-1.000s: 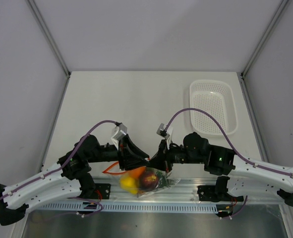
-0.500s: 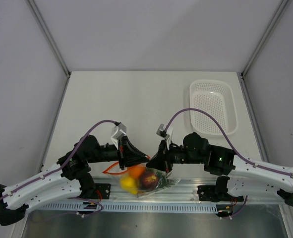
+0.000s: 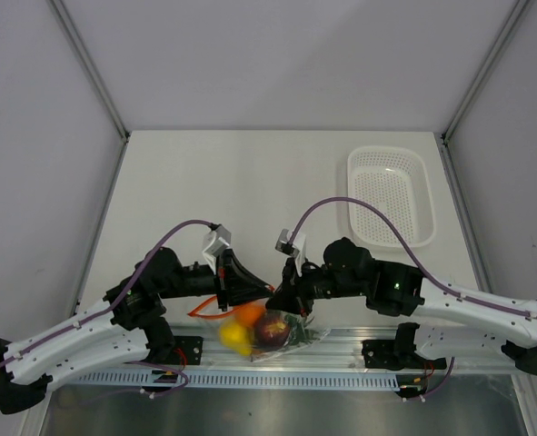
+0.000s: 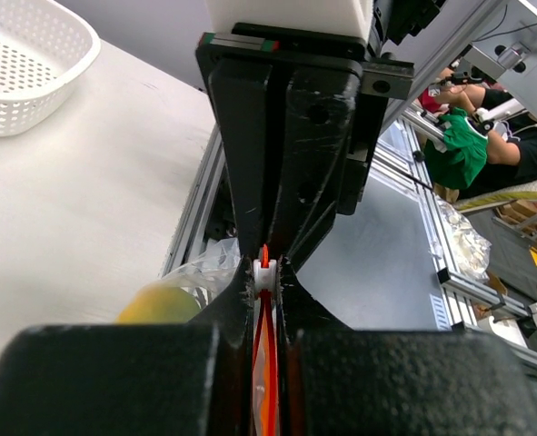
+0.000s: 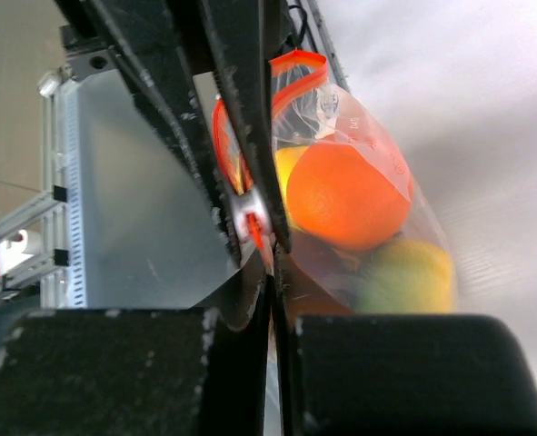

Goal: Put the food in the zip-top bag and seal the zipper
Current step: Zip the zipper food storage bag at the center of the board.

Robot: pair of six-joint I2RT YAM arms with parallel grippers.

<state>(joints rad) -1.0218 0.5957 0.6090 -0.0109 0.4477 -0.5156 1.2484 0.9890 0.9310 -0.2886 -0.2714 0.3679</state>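
The zip-top bag (image 3: 291,334) hangs over the table's near edge and holds the food: an orange (image 3: 248,314), a dark red-purple fruit (image 3: 270,329) and a yellow fruit (image 3: 235,338). My left gripper (image 3: 264,291) is shut on the white slider of the red-orange zipper (image 4: 266,363), as the left wrist view (image 4: 264,272) shows. My right gripper (image 3: 283,296) faces it tip to tip and is shut on the bag's mouth edge (image 5: 270,268). The right wrist view shows the orange (image 5: 345,195) and a yellow-green fruit (image 5: 404,277) inside the bag. The pineapple is hidden.
A white perforated basket (image 3: 391,195) stands at the back right and also shows in the left wrist view (image 4: 23,54). An aluminium rail (image 3: 341,350) runs along the table's near edge under the bag. Both arms' purple cables arch above the table.
The right arm has shifted a little to the left, closer to the left gripper. The left gripper and the bag have barely moved.
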